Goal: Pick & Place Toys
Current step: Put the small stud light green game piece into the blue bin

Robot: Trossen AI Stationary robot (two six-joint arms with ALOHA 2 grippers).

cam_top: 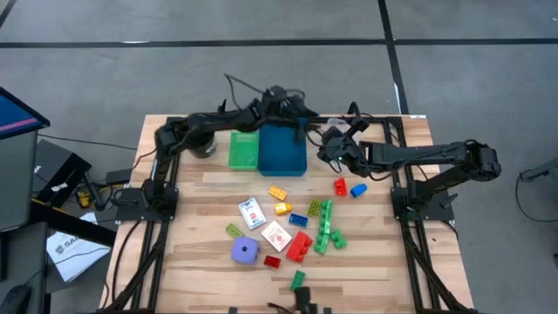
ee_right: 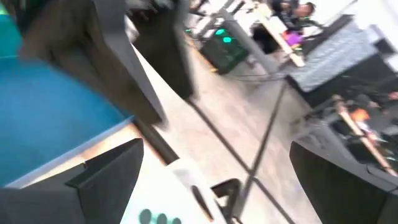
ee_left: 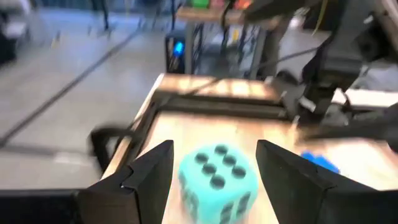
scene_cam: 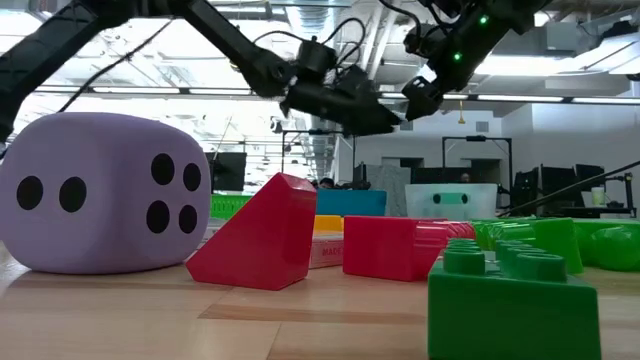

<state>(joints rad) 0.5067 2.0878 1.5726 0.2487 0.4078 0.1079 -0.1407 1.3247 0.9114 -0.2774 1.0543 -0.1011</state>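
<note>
A cyan die [ee_left: 217, 177] with dark pips lies beyond the fingers of my left gripper [ee_left: 214, 149], which hangs over the far end of the blue tray [cam_top: 281, 150]. My right gripper [cam_top: 331, 144] hovers just right of that tray, open and with nothing between its fingers [ee_right: 106, 180]. On the wood lie a purple die [cam_top: 245, 251], two white card packs [cam_top: 252, 213], and red [cam_top: 299, 246], green [cam_top: 325, 222], yellow [cam_top: 278, 193] and blue [cam_top: 358, 189] bricks. The cyan die does not show in the high or low view. My left gripper is part open, with nothing between its two fingers. The fingers reach nearly level from the table's left, tipped slightly down. The die rests in a clear bin on the table, with a six-pip face turned up.
A green tray [cam_top: 244, 150] stands against the blue tray's left side, with a black cup [cam_top: 203, 145] farther left. The two arms' hands are close together at the table's far middle. Loose toys fill the near middle; the near left of the wood [cam_top: 187, 262] is bare.
</note>
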